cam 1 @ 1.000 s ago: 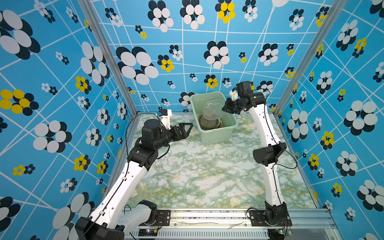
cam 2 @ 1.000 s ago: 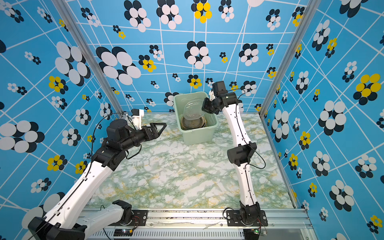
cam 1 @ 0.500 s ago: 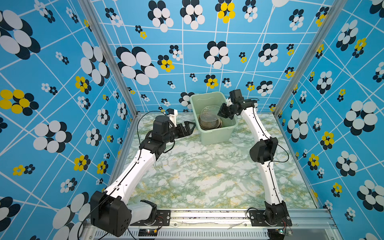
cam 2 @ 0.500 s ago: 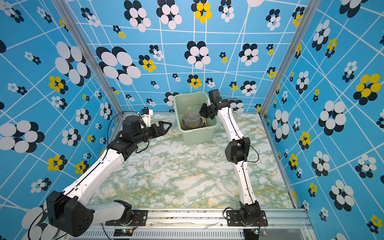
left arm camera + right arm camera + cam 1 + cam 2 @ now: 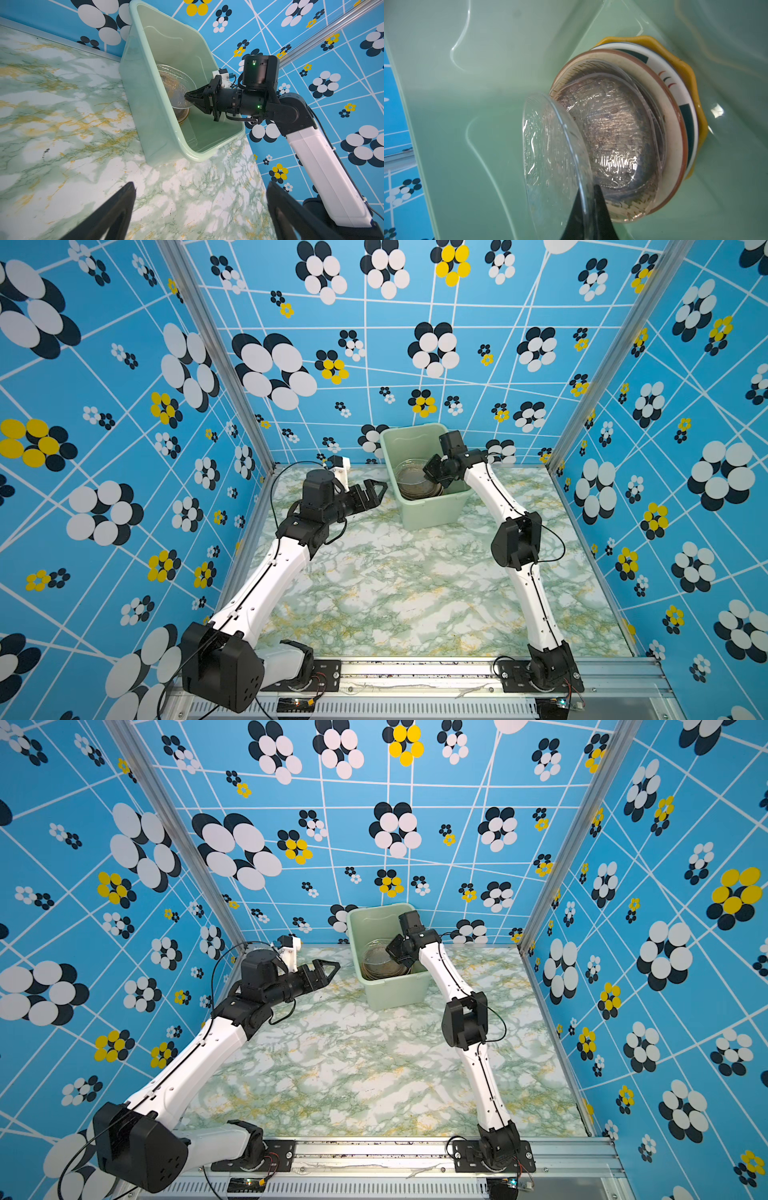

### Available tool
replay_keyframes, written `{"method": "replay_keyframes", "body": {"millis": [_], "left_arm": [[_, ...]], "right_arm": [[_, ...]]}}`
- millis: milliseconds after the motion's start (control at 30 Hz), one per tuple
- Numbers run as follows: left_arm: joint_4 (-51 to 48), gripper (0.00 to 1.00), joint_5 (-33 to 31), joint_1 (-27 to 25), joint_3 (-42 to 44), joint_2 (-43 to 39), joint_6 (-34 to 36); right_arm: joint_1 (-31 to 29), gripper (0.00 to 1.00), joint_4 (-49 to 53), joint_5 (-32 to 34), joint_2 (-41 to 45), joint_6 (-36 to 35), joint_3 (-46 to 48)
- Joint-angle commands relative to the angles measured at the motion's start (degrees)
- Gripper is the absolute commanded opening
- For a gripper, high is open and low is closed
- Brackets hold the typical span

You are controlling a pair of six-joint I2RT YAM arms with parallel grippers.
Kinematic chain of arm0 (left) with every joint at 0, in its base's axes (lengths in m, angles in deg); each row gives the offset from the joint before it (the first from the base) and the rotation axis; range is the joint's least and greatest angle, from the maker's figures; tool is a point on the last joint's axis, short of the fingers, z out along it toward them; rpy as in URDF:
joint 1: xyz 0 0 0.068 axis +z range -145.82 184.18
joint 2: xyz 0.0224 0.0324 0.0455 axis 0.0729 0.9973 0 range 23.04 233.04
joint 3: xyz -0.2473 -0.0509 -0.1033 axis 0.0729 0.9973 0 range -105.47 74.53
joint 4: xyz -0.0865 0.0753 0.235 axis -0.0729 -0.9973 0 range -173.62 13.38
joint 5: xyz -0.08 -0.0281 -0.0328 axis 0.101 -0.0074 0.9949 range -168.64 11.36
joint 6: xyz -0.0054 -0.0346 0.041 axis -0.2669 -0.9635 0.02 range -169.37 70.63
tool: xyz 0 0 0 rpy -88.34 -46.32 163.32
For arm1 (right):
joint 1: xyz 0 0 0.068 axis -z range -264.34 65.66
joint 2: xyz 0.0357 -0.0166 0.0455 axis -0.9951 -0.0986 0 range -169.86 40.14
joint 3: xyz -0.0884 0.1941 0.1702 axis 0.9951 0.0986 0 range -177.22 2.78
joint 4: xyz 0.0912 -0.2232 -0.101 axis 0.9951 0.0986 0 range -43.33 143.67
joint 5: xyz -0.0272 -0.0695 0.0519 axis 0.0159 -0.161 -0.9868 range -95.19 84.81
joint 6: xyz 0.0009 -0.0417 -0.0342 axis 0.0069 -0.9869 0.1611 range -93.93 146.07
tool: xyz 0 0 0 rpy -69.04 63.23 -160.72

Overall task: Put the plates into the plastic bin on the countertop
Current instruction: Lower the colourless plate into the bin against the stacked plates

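Observation:
The pale green plastic bin (image 5: 411, 429) stands at the back of the marbled countertop (image 5: 395, 572), seen in both top views (image 5: 380, 909). Inside it lies a stack of plates: a yellow scalloped one (image 5: 685, 68) at the bottom, a white dark-rimmed one (image 5: 660, 62), a cream brown-rimmed one (image 5: 675, 124) and tinted glass ones (image 5: 612, 124). My right gripper (image 5: 588, 187) reaches down into the bin and is shut on the rim of a clear glass plate (image 5: 550, 145). That plate tilts against the stack. My left gripper (image 5: 201, 185) hangs open and empty over the countertop, left of the bin (image 5: 145, 116).
The blue flowered back wall (image 5: 432, 377) stands right behind the bin. Aluminium corner posts (image 5: 582, 414) frame the cell, and a metal rail (image 5: 415, 672) carrying both arm bases runs along the front edge.
My right gripper has come down from above the bin's rim into the bin with the clear plate. My left arm has stretched out lower, its gripper staying open beside the bin.

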Motion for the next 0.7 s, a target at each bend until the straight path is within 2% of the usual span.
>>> {"method": "replay_keyframes", "body": {"millis": [0, 133, 233, 667], "left_arm": [[0.8, 0.99, 0.8, 1.0, 0.9, -1.4, -0.8], [0.7, 0.99, 1.1, 1.6, 1.6, -2.3, -1.4], [0.1, 0.99, 1.4, 2.1, 1.8, -2.7, -1.1], [-0.3, 0.99, 1.6, 2.8, 1.9, -2.6, -1.8]], "right_arm": [[-1.0, 0.0, -2.1, 5.1, 3.8, 9.8, 3.3], [-1.7, 0.0, -7.0, 7.3, 5.3, 16.5, 8.4], [-1.8, 0.0, -7.9, 8.3, 4.7, 19.2, 8.5], [-1.8, 0.0, -6.5, 11.8, 2.6, 22.3, 7.3]]}}
